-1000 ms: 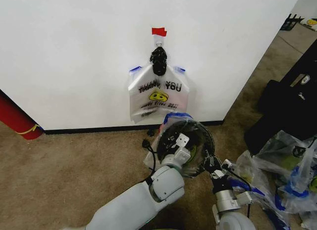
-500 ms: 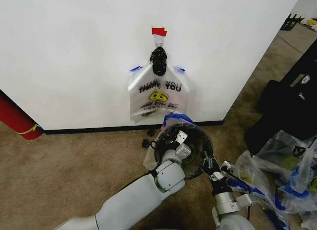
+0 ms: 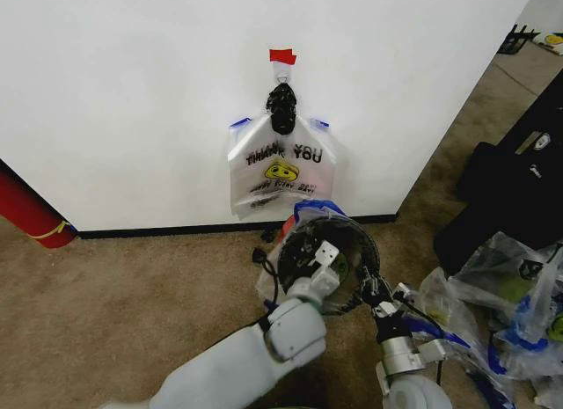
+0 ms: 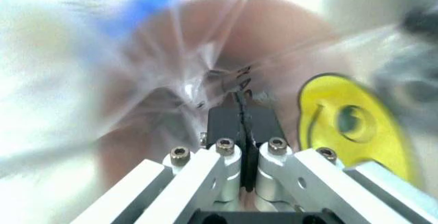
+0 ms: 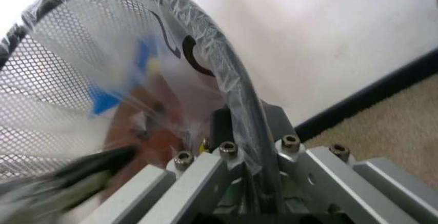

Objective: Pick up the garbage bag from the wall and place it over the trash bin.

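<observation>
A see-through garbage bag point(image 3: 281, 167) with "THANK YOU" lettering and a yellow smiley hangs from a hook on the white wall point(image 3: 132, 92), under a red tape strip point(image 3: 282, 55). Below it stands the black mesh trash bin point(image 3: 374, 251), with thin plastic and blue handles point(image 3: 312, 207) draped over it. Inside the bin, my left gripper point(image 3: 324, 255) is shut on a fold of clear plastic point(image 4: 205, 55) beside a yellow smiley print point(image 4: 349, 121). My right gripper point(image 3: 369, 290) is at the near rim, shut on the film-covered rim wire point(image 5: 226, 65).
A big red cylinder point(image 3: 31, 211) leans at the left by the black baseboard point(image 3: 176, 229). Clear bags of green and blue things point(image 3: 501, 286) and a black case point(image 3: 519, 189) crowd the right. Open carpet point(image 3: 132, 312) lies to the left of the bin.
My left arm pushed a little toward the wall inside the bin, then drew back to about where it was. The right gripper stayed on the rim.
</observation>
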Robot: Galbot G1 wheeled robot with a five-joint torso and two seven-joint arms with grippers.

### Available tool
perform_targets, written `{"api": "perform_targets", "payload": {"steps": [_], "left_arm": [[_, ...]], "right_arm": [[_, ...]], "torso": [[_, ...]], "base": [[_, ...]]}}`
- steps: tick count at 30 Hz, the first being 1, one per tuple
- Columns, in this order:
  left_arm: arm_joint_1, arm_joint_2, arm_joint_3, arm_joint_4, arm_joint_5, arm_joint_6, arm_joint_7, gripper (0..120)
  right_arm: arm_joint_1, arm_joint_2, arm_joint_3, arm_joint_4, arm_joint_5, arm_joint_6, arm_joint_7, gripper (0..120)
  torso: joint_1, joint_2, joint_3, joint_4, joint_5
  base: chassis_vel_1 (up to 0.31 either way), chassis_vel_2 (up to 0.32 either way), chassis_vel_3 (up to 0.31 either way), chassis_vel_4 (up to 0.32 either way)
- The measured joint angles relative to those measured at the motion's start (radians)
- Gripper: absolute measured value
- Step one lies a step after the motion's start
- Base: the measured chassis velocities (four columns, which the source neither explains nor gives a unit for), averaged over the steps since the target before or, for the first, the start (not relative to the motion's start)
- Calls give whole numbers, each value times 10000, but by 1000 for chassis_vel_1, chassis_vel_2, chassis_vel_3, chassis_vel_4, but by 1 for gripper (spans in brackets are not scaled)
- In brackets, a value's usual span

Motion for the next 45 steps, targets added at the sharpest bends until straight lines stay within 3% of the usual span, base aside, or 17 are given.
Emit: {"api": "perform_targets", "payload": {"steps": [5,8,14,19,26,42,45], "left_arm": [[1317,745,-707,-2150,372,-249,441,0],[2414,1174,-1583,-3320,1282,-952,864,0],[3952,1367,-3179,-4339,2757,-2167,1191,0],[4280,1417,-3593,-4447,3146,-2469,1297,0],[4574,1398,-3443,-4157,3291,-2576,1306,0],[4550,1312,-2896,-3730,3608,-2847,1289,0],[4465,1297,-2720,-3613,3629,-2891,1272,0]], "right_arm": [[31,-1,-224,147,624,-610,836,0],[-124,-22,-440,681,980,-1375,1809,0],[-318,-149,-729,1696,1461,-3331,4020,0],[-229,-158,-868,2007,1646,-4191,5199,0],[-16,-70,-911,1901,1763,-4732,6099,0],[303,304,-726,1734,1932,-5112,6640,0],[407,428,-666,1614,1882,-5061,6731,6]], "torso": [[0,0,-1,-2,0],[0,0,-1,0,-1],[0,0,-1,0,-3],[0,0,0,-2,-4],[0,0,1,-2,0],[1,0,1,-1,1],[2,0,1,-2,2]], "base": [[0,0,0,0],[0,0,0,0],[0,0,0,0],[0,0,0,0],[0,0,0,0],[0,0,0,0],[0,0,0,0]]}}
